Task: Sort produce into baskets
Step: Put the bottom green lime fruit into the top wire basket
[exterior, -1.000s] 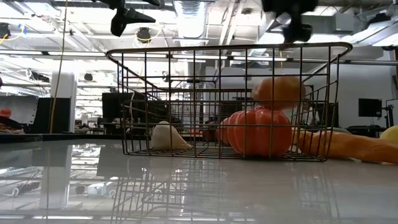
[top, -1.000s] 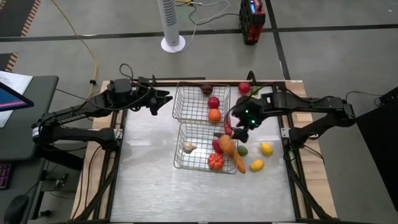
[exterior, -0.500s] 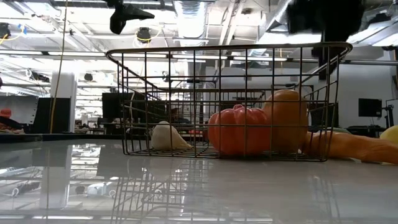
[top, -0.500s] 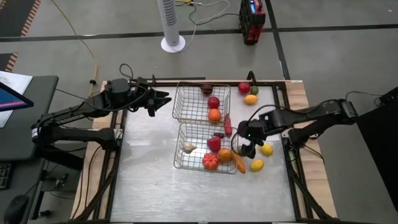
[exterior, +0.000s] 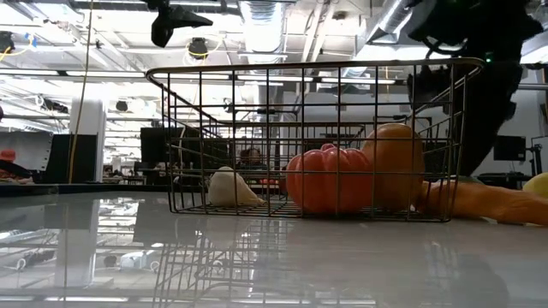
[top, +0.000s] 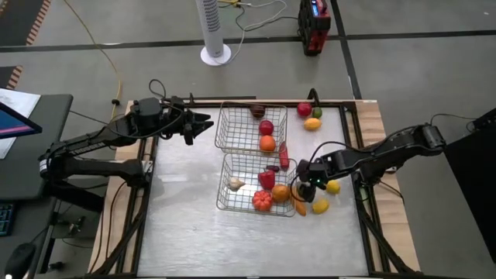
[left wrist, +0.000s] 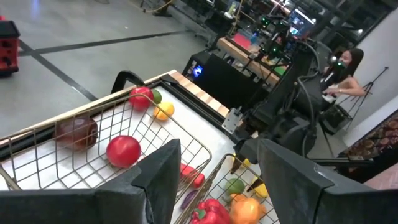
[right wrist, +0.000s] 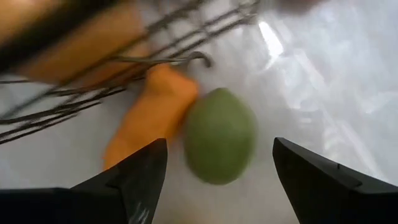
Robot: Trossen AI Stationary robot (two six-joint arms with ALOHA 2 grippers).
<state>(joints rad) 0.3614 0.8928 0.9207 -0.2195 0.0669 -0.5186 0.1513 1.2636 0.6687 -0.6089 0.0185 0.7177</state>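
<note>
Two wire-mesh baskets stand mid-table, the far basket (top: pixel 232 132) and the near basket (top: pixel 242 172). The far one holds a dark purple piece (top: pixel 257 111), a red apple (top: pixel 266 127) and an orange (top: pixel 267 143). The near one holds a white piece (top: pixel 235 184), a red pepper (top: pixel 266 179), an orange pumpkin (exterior: pixel 330 180) and an orange fruit (exterior: pixel 396 167). My right gripper (top: pixel 306 186) is open and low, just right of the near basket. Its fingers stand on either side of a green fruit (right wrist: pixel 219 143) on the table, without touching it. My left gripper (top: pixel 203 124) is open and empty, raised left of the far basket.
A carrot (right wrist: pixel 152 115) lies against the near basket's right corner, beside the green fruit. Two yellow fruits (top: pixel 319 205) (top: pixel 333 186) lie right of my right gripper. A red chili (top: pixel 284 157) lies by the baskets' right side. Red, yellow and green pieces (top: pixel 308 116) sit at the far right.
The orange fruit has dropped into the near basket beside the pumpkin, and the pumpkin has shifted a little to the left. My right gripper has gone from above the basket's right rim toward the table's near edge and down, to the green fruit.
</note>
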